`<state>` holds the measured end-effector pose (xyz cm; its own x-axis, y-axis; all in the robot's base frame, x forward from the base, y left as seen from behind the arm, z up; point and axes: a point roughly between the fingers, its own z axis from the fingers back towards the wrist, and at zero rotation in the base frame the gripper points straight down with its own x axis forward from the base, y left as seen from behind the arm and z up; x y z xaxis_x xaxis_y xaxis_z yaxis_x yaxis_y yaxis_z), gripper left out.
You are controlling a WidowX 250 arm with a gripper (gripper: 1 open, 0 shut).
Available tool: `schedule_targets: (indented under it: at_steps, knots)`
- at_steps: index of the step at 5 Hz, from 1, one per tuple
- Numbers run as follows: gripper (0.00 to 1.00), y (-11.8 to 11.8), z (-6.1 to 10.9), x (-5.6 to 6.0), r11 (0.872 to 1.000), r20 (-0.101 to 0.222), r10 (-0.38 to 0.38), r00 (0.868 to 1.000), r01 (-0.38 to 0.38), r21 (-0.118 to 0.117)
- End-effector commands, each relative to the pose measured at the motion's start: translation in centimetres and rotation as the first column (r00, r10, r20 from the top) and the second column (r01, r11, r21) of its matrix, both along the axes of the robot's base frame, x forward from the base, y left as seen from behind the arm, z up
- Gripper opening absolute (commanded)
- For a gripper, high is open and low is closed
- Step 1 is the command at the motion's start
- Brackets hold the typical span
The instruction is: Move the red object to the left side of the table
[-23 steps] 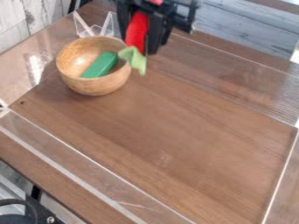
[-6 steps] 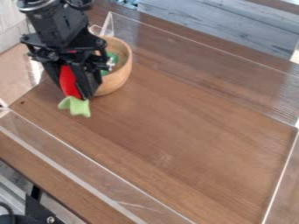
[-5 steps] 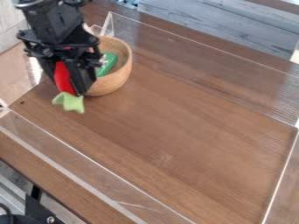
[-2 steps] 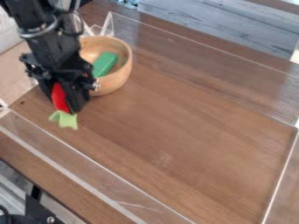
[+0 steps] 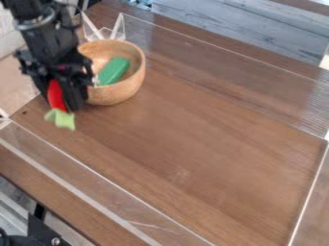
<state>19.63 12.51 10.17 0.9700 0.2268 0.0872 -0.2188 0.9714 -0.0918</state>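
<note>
Landmark: round light wooden bowl (image 5: 113, 82) at the far left part of the dark brown wood-grain table (image 5: 206, 135).
Bowl contents: one elongated green object (image 5: 113, 70), lying tilted inside.
Gripper: black robot gripper (image 5: 61, 98) pointing down just left of the bowl, its dark body overlapping the bowl's left rim from where I stand.
Claw state: fingers pressed together on the elongated bright-red soft toy fruit (image 5: 57, 95), pinching it.
Red fruit place: left of the bowl and a little nearer me, close to the table's left edge; its light-green leafy tuft (image 5: 60, 118) hangs below the fingers, low over the wood. Whether the tuft touches the surface I cannot tell.
Surroundings: low clear plastic rim (image 5: 90, 183) runs along the table edges; the nearest stretch passes just left of the fruit. Grey planks (image 5: 257, 24) lie beyond the bowl.
In the way: only the bowl, just beside the gripper.
Count: one bowl, one green object, one red fruit, one gripper.
</note>
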Motion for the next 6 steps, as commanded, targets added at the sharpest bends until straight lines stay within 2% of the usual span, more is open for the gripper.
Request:
schedule_targets:
  at_steps: [1,3,5,6]
  knots:
    - [0.0,1.3,0.1,0.8,0.999,0.017,-0.041,0.999,0.041,0.033]
    - [0.0,2.3,-1.0,1.4,0.995,-0.004,-0.096,0.995,0.096,0.032]
    - [0.0,2.7,-2.8,1.1,0.996,-0.027,-0.081,0.996,0.082,0.03]
    - [0.0,2.0,-3.3,1.7,0.997,-0.039,-0.076,0.996,0.077,0.028]
